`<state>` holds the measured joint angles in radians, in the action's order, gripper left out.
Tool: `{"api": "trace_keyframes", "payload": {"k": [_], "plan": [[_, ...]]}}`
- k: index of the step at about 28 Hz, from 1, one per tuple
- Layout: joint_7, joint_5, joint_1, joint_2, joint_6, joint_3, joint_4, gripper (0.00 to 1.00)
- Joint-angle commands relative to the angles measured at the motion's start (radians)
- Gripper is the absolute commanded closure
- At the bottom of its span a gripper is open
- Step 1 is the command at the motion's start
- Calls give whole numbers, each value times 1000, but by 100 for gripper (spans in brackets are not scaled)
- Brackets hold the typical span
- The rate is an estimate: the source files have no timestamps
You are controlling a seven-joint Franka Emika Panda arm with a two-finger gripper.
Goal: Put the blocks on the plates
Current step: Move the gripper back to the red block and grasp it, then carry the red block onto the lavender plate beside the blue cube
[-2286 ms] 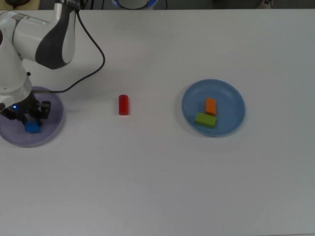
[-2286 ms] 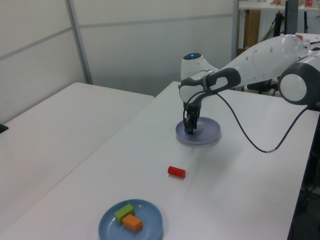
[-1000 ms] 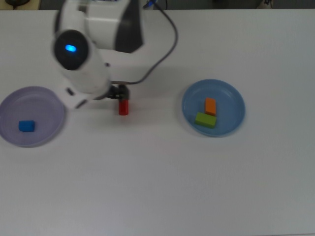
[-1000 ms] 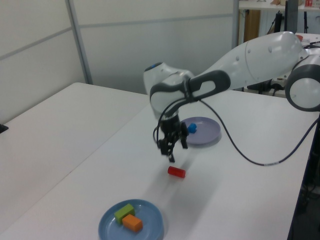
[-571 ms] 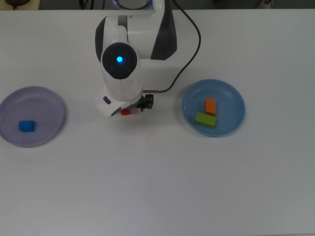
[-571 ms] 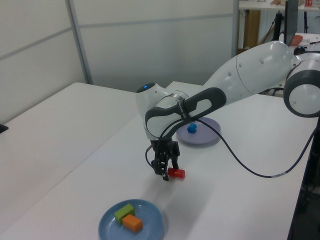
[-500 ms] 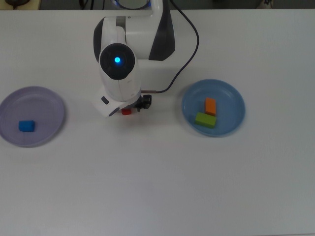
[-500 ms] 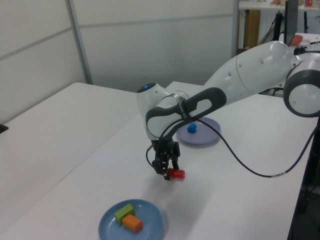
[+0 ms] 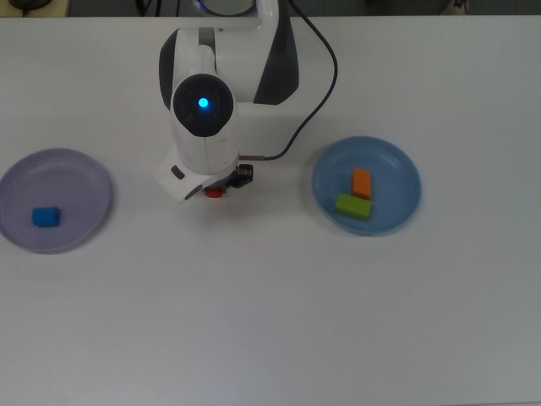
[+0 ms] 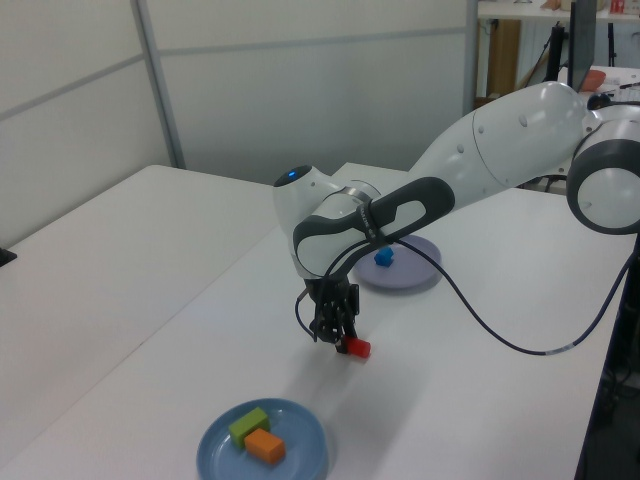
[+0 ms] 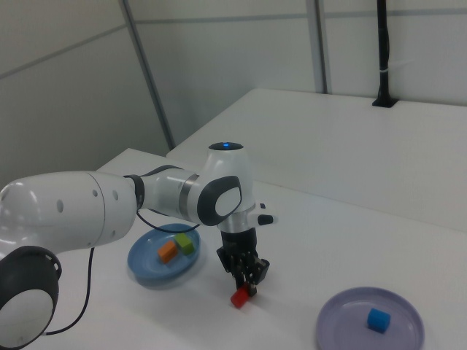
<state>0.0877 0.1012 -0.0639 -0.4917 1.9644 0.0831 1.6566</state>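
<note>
Red cylinder lies on the table between the two plates, well apart from both, and most of it hides under the arm in the top view. The gripper is down over it, fingers straddling its near end and, as far as I can judge, closed on it (the contact itself is hard to make out).

To do this step well, squeeze across the round sides, not the ends, then lift straight up before carrying it to a plate.

It lies on its side; in the left view its long axis runs roughly left to right, free end pointing toward the left view's right.

The blue plate holds the orange and green blocks; the lilac plate holds the blue cube.
</note>
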Motion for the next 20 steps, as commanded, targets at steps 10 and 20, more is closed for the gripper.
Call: {"api": "trace_keyframes", "payload": {"k": [10,20], "plan": [[3,-2,33,134,-73,56,6,100],[-135,11,-86,127,-62,-12,-18,100]]}}
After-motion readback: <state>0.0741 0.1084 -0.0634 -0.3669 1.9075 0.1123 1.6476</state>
